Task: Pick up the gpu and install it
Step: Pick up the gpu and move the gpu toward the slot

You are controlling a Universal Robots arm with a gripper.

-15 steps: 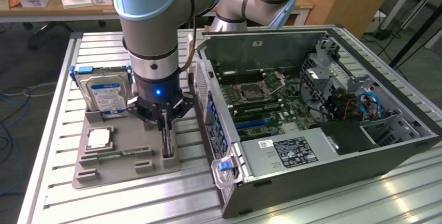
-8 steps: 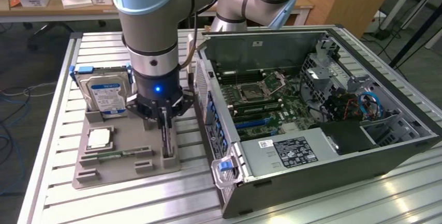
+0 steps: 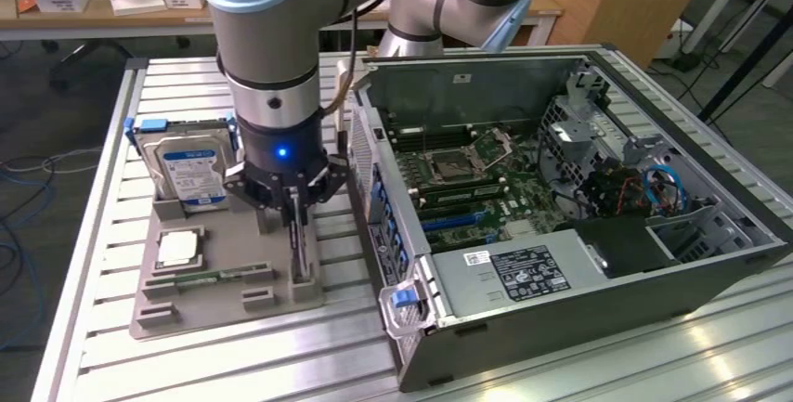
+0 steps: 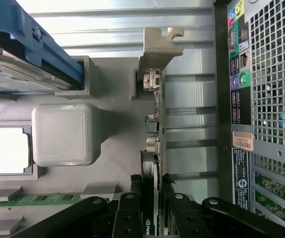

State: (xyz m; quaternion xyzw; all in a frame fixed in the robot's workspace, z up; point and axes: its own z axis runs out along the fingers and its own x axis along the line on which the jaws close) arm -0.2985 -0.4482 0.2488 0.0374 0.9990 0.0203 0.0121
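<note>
Okay, I've got the arm hanging straight down over the grey parts tray (image 3: 223, 314) on the slatted table (image 3: 186, 365), on the exterior view's left. The gripper (image 3: 293, 214) sits right on the gpu (image 3: 299, 255), which stands on its long edge in the tray's slot, upright, on the side nearest the open computer case (image 3: 496, 346).

On the wrist view, the gripper (image 4: 152, 218) has the gpu (image 4: 151, 173) between its black fingers (image 4: 127, 215), one on each face of the card. The jaws are narrow and pressed in on the gpu. The card's edge runs away from the fingers along the tray (image 4: 112, 163), and the perforated back panel of the case (image 4: 276, 74) runs just beside it.

The card's lower edge is down in the holder, not lifted out.

Around it, the hard drive (image 3: 192, 175) with blue rails stands upright at the tray's far end. The processor (image 3: 180, 247) lies flat in its pocket, and the green memory stick (image 3: 211, 277) lies near the tray's front. The wrist view catches the drive (image 4: 13, 74), the processor (image 4: 8, 151) and the memory stick (image 4: 33, 198) too.

In the case, the motherboard (image 3: 484, 179) is exposed.
</note>
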